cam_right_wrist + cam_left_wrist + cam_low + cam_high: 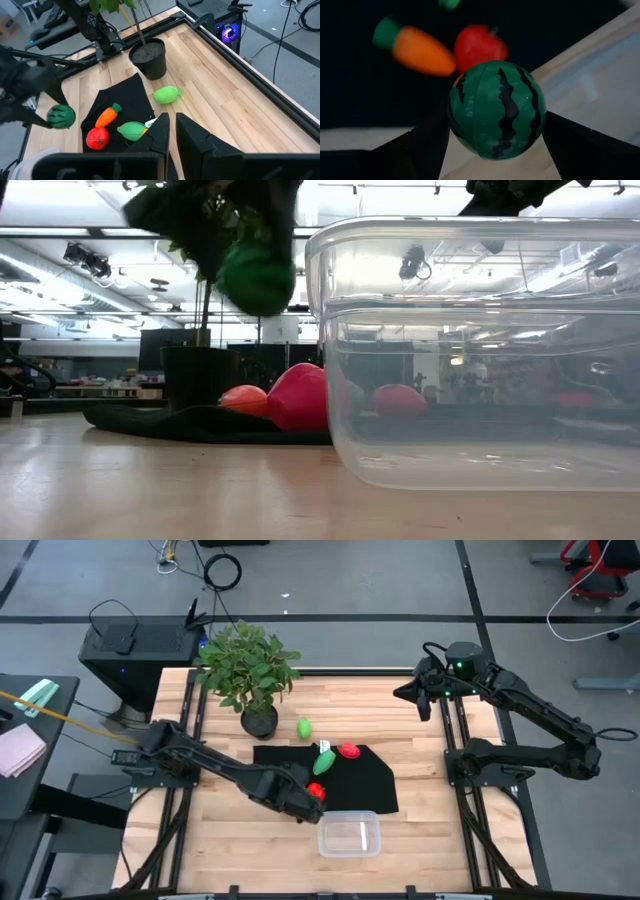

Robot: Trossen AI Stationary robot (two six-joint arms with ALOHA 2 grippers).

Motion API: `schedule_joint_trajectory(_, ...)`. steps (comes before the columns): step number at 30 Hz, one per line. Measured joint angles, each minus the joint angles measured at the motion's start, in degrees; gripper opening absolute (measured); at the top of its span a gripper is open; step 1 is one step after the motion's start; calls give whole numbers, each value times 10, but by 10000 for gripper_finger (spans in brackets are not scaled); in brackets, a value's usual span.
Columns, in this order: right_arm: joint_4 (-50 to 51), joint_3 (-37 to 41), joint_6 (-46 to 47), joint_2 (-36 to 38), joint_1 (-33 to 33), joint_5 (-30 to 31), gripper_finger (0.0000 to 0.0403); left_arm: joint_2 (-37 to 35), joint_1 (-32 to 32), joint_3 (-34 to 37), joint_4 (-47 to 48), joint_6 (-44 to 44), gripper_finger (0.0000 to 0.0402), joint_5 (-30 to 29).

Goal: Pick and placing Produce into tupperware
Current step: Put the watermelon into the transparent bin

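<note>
Now left end effector (pixel 495 145) pinching round glossy striped watermelon (pixel 496 109); right end effector (pixel 172 131) pressed together.

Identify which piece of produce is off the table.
The striped watermelon, clamped in the left pincer near the tub. The carrot, apple and green pieces lie loose.

Two dark jointed arms; right arm (pixel 520 705) w/ green LED; black tool fingers (pixel 415 150).

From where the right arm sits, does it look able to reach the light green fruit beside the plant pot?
Probably yes. The light green fruit lies alone on bare wood, nothing over it, and the left gripper, holding the watermelon, is away near the tupperware. The right gripper is empty.
</note>
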State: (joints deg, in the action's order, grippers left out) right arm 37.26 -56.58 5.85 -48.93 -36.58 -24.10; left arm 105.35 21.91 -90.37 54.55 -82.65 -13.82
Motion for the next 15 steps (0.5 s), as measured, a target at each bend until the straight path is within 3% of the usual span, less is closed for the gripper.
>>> schedule_joint_trajectory(8, 0, 0, 0, 0, 0, 0, 38, -53, -8, 0, -151, 67, 299, -101)
schedule_joint_trajectory(15, 0, 0, 0, 0, 0, 0, 38, -61, -11, -42, -289, 318, 299, -125)
